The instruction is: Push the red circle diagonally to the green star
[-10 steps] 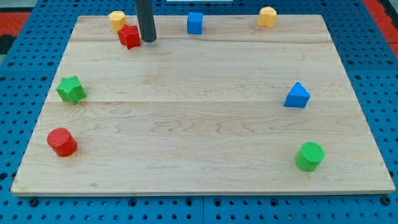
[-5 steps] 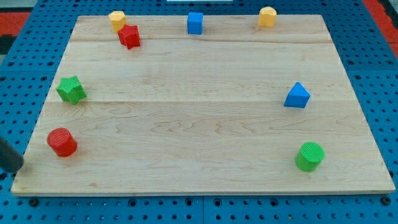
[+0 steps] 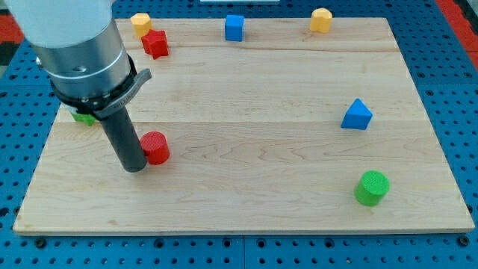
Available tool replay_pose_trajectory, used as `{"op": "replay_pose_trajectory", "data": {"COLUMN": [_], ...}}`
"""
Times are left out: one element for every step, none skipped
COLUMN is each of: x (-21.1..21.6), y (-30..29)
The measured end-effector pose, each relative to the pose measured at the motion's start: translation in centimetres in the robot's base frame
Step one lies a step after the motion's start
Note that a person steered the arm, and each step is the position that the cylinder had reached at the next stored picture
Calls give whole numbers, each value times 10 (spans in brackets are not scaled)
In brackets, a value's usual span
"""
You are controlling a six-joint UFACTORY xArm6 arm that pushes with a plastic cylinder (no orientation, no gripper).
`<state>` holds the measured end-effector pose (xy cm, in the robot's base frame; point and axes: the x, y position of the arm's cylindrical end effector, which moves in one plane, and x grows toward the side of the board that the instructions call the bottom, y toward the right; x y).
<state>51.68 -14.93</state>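
The red circle (image 3: 156, 146) stands on the wooden board (image 3: 246, 149) at the left of centre. My tip (image 3: 134, 167) rests on the board touching the red circle's left side, slightly below it. The green star (image 3: 84, 116) lies up and to the left of the circle, mostly hidden behind the arm's grey body; only a small green edge shows.
A red star (image 3: 155, 43) and a yellow block (image 3: 140, 22) sit at the top left. A blue cube (image 3: 234, 27) and another yellow block (image 3: 321, 19) sit along the top edge. A blue triangle (image 3: 357, 114) and a green cylinder (image 3: 372, 187) are at the right.
The rod went from the top by the red star to the left edge, then to the red circle. The circle has moved right and up from the lower left corner.
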Motion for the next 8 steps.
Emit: {"op": "replay_pose_trajectory", "data": {"x": [2, -5, -50, -85, -128, -133, -118, -140], "y": [52, 66, 22, -19, -21, -7, -1, 19]}}
